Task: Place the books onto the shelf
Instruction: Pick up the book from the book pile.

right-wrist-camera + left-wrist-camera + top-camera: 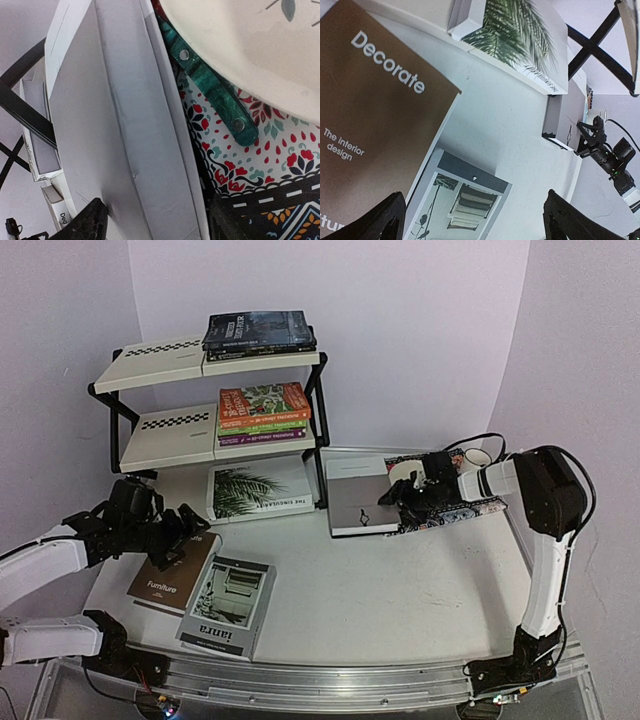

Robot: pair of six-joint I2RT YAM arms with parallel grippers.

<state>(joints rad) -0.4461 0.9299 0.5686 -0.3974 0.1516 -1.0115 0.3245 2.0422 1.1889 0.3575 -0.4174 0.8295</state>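
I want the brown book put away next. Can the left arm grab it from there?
Probably yes. The left gripper hangs open close above the brown book, and nothing stands between them.

We see a white plate (pixel 240 40) and a green-handled utensil (pixel 212 89) lying on the patterned placemat (pixel 280 165), a white mug (pixel 478 456) just beyond it.

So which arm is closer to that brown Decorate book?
Left. The left gripper is just above the far end of the brown book. The right gripper is across the table, at the edge of the grey book.
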